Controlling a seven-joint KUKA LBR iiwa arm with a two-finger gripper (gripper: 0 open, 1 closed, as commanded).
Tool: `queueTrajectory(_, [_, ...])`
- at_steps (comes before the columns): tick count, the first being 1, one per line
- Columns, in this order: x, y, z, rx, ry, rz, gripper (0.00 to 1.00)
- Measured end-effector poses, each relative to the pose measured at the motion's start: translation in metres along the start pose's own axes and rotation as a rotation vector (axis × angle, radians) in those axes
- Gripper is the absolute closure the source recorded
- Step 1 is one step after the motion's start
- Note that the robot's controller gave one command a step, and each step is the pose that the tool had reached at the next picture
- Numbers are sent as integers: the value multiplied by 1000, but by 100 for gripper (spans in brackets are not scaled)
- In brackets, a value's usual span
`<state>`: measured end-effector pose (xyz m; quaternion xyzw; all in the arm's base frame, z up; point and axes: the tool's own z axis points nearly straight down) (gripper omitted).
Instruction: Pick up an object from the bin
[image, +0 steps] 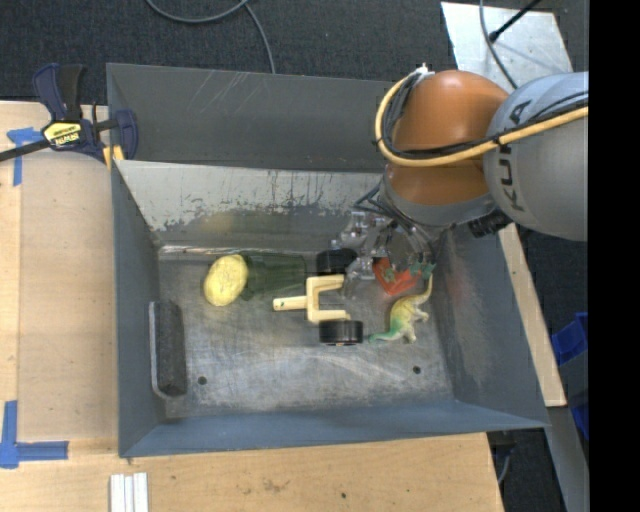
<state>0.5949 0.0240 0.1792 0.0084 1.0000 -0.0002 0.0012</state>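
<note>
— Well, where is your gripper (375, 250) sitting?
— I have it low at the back right of the bin (300, 405), under the arm's orange cover (440, 130), just above a small red-orange thing (388, 277). I cannot tell whether it is open or closed.
— What lies nearby?
— A yellow-green toy dinosaur (405, 316) just in front of the red-orange thing, with a cream forked part (318, 300) and a black round piece (340, 331) toward the bin's middle. A dark green piece with a pale yellow end, like a cut cucumber, lies well apart.
</note>
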Motion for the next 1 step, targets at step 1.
queueTrajectory(1, [-6, 3, -24, 0, 1, 1, 100])
